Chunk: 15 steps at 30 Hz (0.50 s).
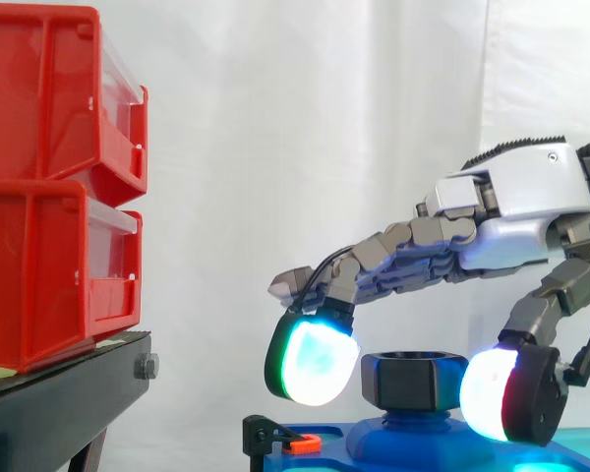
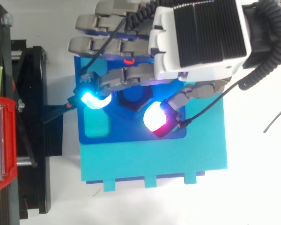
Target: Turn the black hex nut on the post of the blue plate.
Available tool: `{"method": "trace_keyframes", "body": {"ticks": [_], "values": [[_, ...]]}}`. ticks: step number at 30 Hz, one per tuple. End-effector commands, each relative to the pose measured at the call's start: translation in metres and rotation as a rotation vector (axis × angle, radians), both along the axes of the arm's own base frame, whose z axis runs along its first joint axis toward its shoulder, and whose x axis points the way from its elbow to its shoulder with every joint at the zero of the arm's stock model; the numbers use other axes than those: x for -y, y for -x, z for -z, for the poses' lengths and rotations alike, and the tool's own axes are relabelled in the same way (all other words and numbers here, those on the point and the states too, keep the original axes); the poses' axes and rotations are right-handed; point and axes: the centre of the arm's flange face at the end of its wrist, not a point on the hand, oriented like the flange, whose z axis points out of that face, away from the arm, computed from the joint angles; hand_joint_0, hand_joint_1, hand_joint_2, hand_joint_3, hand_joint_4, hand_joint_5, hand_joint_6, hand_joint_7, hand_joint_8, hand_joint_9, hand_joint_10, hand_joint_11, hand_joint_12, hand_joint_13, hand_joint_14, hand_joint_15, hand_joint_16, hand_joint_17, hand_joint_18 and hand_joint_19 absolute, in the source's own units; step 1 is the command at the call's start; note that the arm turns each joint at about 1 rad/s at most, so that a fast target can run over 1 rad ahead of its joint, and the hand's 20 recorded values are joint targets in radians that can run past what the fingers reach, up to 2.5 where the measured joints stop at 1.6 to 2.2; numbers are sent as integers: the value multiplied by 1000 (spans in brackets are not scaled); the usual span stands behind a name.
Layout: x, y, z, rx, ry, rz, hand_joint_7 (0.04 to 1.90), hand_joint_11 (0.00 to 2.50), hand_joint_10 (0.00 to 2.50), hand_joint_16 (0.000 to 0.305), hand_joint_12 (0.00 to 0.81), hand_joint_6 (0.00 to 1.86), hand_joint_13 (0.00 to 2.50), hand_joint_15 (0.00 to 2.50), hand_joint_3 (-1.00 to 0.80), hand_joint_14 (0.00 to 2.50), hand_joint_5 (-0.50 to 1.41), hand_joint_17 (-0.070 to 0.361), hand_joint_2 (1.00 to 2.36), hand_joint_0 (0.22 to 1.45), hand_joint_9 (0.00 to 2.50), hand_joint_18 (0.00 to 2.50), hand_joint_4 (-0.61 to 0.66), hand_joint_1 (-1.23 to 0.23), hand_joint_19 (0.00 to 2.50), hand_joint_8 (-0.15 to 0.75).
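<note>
The black hex nut (image 1: 413, 379) (image 2: 133, 102) sits upright on a post of the blue plate (image 1: 374, 447) (image 2: 131, 133). My hand (image 1: 511, 211) (image 2: 196, 37) reaches in from the right and arches over the nut. One fingertip pad (image 1: 315, 362) glows cyan near the nut's left side. The thumb pad (image 1: 492, 393), white and red, is near its right side. The nut stands free between them. The other fingers stretch out past the nut, above the plate's far part. The post shows beneath the nut.
Two stacked red bins (image 1: 49, 187) stand on a black stand (image 1: 59, 393) left of the plate. The blue plate lies on a larger teal base (image 2: 154, 159). A small orange clip (image 1: 305, 442) sits at the plate's left edge.
</note>
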Motion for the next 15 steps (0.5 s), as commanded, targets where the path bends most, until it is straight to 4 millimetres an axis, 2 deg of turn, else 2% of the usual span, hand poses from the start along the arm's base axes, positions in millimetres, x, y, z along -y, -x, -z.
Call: {"method": "trace_keyframes", "body": {"ticks": [1,15], "values": [[1,-3,2,15,-3,-8,652,0,0,46,317,502,0,0,-500,0,-300,105,1000,498,0,0,23,-745,66,141],[2,-2,1,19,-3,-8,676,0,0,46,317,502,0,0,-500,0,-300,105,1000,495,0,0,55,-724,71,143]]}}
